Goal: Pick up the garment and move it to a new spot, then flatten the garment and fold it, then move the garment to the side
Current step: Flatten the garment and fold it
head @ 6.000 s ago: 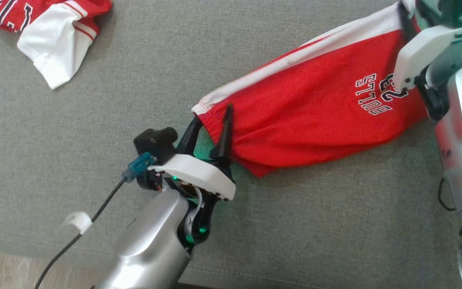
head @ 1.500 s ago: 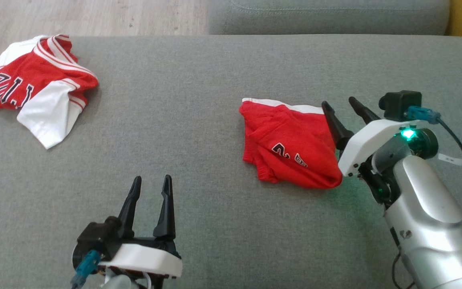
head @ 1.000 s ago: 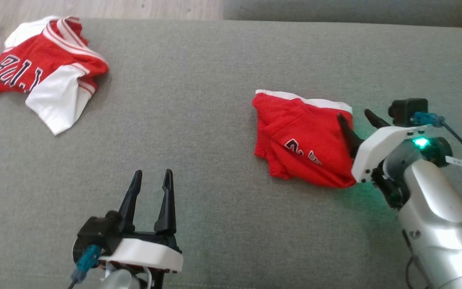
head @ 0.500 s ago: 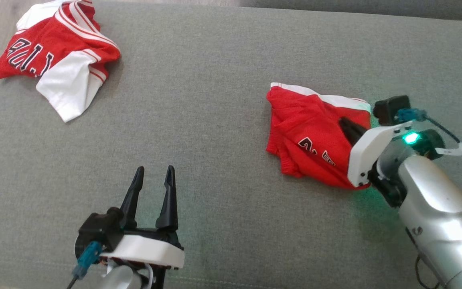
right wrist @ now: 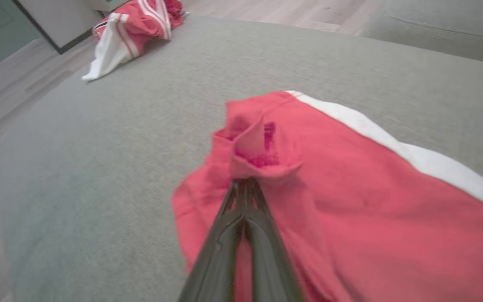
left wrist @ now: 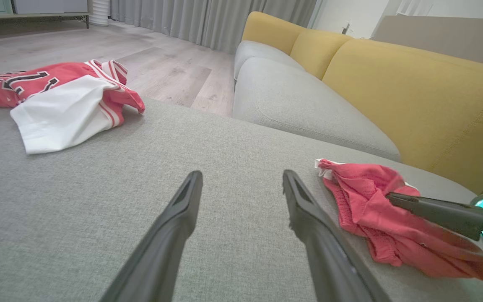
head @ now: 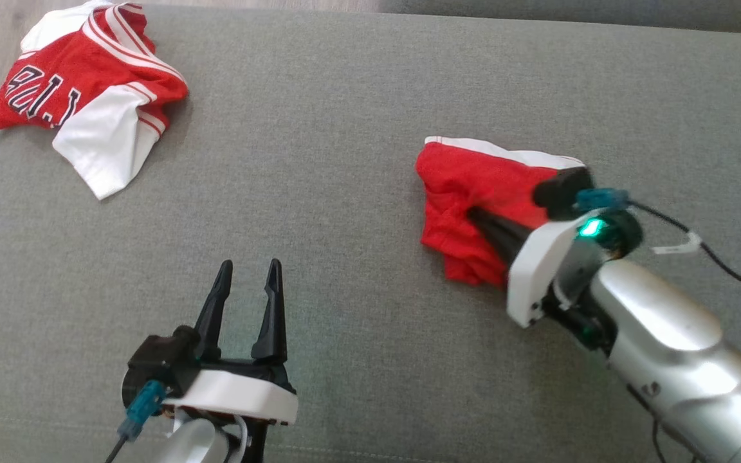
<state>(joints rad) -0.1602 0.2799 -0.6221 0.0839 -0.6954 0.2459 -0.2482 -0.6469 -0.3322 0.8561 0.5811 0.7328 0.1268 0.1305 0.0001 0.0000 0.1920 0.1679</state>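
R gripper (right wrist: 245,183) was found fully closed, fingers pressed together w/ a puckered fold of red fabric pinched at the tips. The item held was the shorts (head: 473,177), red w/ a white side stripe, lying bunched on the grey cushion (head: 345,128), right of centre in the head view. Most of the cloth was seen resting on the cushion; only the pinched fold was raised.

Handling, as judged: light, thin, soft and limp, not fragile. Sagging and unfolding are to be expected if the shorts are lifted by one point, and so small a pinch could slip out. A grip on the thicker ribbed waistband, or through both layers at a fold, is judged safer. A drag across the cushion would likely ruck the layers.

L gripper (head: 249,265) was noted spread wide and empty, held over bare cushion near the front edge, well apart from the shorts.

Surroundings: a second garment, a red-and-white jersey (head: 81,83), was lying crumpled at the far left corner, well apart. A yellow sofa back (left wrist: 413,84) and wood floor (left wrist: 99,46) were seen beyond. No obstruction was observed around the shorts. The wrist cable (head: 698,247) trailing behind the R gripper was recorded as the only snag risk.
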